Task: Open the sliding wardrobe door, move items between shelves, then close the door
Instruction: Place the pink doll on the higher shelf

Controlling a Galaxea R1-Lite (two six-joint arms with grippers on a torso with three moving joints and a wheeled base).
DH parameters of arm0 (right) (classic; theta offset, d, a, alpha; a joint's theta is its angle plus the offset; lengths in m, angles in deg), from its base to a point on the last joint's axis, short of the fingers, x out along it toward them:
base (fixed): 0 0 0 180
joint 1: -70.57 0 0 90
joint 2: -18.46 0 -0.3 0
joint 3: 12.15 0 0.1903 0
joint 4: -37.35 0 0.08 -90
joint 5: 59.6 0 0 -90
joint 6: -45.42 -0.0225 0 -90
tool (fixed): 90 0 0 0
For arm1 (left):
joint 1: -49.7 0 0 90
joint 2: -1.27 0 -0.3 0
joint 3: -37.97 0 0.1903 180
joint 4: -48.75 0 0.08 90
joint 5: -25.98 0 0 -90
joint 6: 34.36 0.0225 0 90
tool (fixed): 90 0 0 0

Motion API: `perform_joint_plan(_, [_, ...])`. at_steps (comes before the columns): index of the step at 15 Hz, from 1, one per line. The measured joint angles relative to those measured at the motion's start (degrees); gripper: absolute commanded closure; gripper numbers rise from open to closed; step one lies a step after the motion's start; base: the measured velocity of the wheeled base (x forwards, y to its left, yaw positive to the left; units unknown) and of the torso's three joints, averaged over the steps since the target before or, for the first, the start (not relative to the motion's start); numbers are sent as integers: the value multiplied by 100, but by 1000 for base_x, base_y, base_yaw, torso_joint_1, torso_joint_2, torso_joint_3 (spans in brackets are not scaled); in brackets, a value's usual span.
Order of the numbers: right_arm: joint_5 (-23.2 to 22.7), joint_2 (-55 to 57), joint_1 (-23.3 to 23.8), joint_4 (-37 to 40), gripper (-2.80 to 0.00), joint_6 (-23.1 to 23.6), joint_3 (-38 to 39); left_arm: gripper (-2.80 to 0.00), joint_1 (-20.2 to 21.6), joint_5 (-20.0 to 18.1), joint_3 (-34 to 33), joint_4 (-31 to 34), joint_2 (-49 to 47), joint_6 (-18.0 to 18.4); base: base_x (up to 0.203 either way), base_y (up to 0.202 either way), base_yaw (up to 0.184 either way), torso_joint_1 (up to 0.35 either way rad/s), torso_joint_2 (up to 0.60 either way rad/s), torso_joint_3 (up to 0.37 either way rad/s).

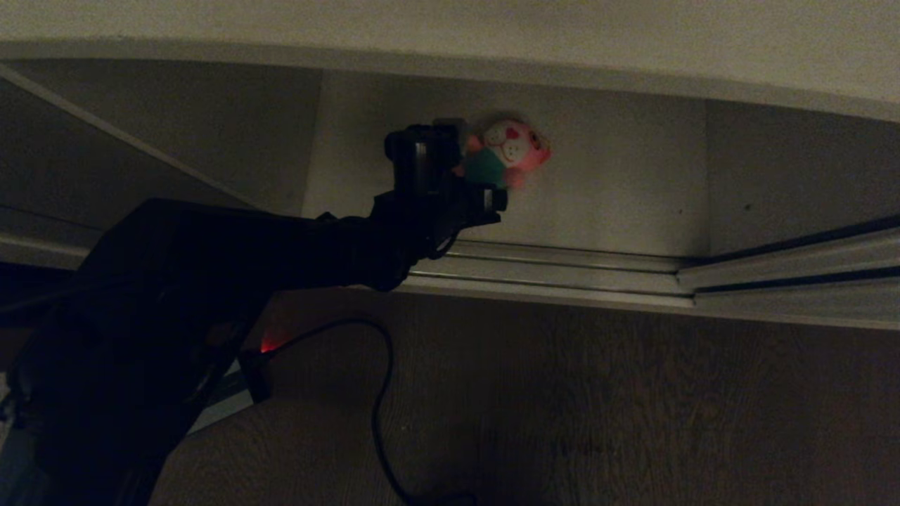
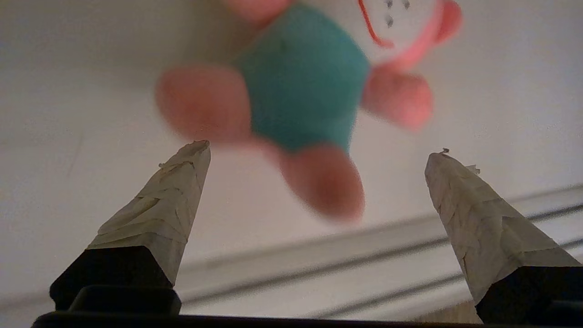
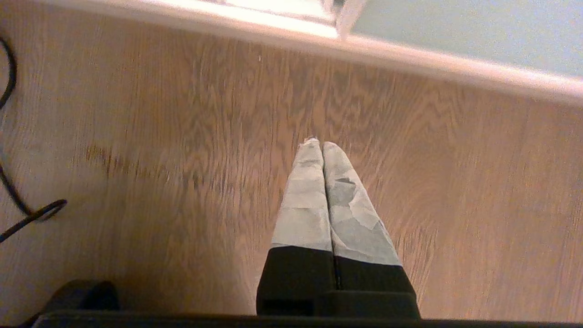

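Head view first: your left gripper (image 1: pixel 485 165) is reaching into the wardrobe, over the bottom rails (image 1: pixel 562 270), right up against the pink plush toy (image 1: pixel 510 151) lying on the white shelf (image 1: pixel 619 197). Look through the left wrist camera and you see it plainly: both taped fingers (image 2: pixel 168 205) stand wide apart, and the toy (image 2: pixel 303 77), teal outfit and pink limbs, sits just beyond the tips, between them but not gripped. Nothing is in that hand. Your right gripper (image 3: pixel 322 146) hangs over the wooden floor (image 3: pixel 182 136), fingers pressed together, empty, with a black cable (image 3: pixel 27 214) off to one side and the door track's pale edge ahead.
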Motion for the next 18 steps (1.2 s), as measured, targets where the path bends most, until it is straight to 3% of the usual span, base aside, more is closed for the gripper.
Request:
perform_joint_plan(10, [2, 0, 0, 0, 0, 0, 0, -280, -23, -25, 251, -278, -646, -166, 6, 0, 1, 1, 0, 0])
perform_joint_plan(15, [2, 0, 0, -2, 0, 0, 0, -280, 3, -243, 291, -913, -903, 10, 0, 0, 0, 0, 0, 0])
perform_joint_plan(18, [2, 0, 0, 0, 0, 0, 0, -280, 27, -265, 306, -1702, -995, 198, 0, 0, 0, 0, 0, 0])
